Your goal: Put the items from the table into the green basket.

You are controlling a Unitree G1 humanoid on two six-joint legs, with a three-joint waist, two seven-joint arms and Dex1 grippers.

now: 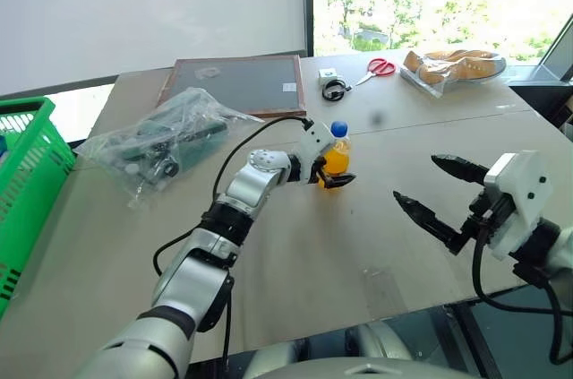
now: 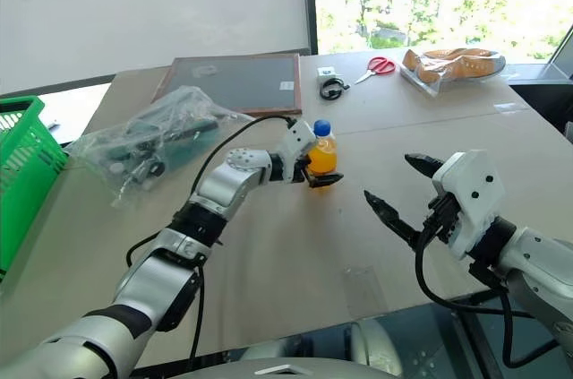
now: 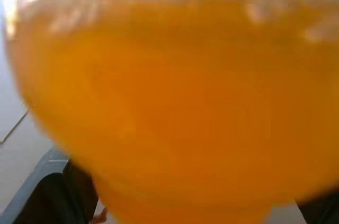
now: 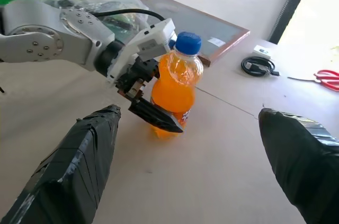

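A small orange drink bottle (image 1: 336, 157) with a blue cap stands upright near the middle of the light-tan table (image 1: 295, 254). My left gripper (image 1: 335, 175) is open, its fingers straddling the bottle's lower half; one black finger (image 4: 159, 118) crosses its front and the other is hidden behind it. The bottle fills the left wrist view. My right gripper (image 1: 415, 177) hangs wide open and empty to the right of the bottle, above the table. A crinkly clear bag (image 1: 161, 142) of dark contents lies to the left. The green basket (image 1: 27, 164) stands at the table's left edge.
A dark framed board (image 1: 237, 83) lies behind the bag. At the far side are red scissors (image 1: 380, 66), a coiled black cable (image 1: 335, 89) and a clear bag of baked goods (image 1: 452, 65). A seam (image 1: 448, 124) crosses the tabletop.
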